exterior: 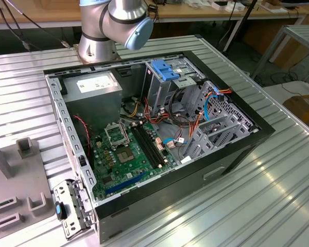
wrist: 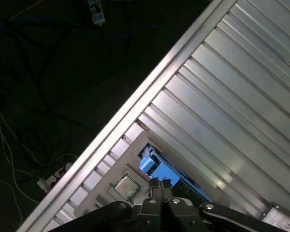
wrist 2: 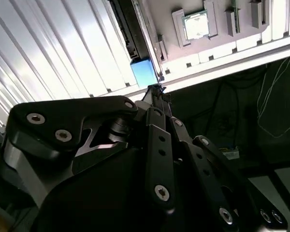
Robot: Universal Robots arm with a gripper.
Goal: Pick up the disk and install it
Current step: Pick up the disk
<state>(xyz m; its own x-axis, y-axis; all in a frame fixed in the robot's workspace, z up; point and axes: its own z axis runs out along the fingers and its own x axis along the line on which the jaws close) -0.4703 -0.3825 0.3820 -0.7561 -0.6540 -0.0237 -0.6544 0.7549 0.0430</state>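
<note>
In the exterior view, the arm (exterior: 116, 23) is cut off at the far edge behind the open computer case (exterior: 159, 134) on the tabletop (exterior: 257, 206).

In the second wrist view, the disk (wrist 2: 126, 29) is mostly cut off. It stands on edge by a grey fixture plate (wrist 2: 159, 14), its blue tab (wrist 2: 144, 72) just beside the pincer (wrist 2: 157, 91), whose tips are pressed together.

In the first wrist view, the disk's long axis follows the tabletop's ribs, blue end toward the tabletop's edge.

Harsh glare on ribbed table (wrist 2: 63, 48); dark floor (wrist: 38, 72) beyond.

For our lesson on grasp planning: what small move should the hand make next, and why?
Probably open the hand: it looks shut, tips together, just short of the blue-tabbed disk, so it cannot straddle it yet.
</note>
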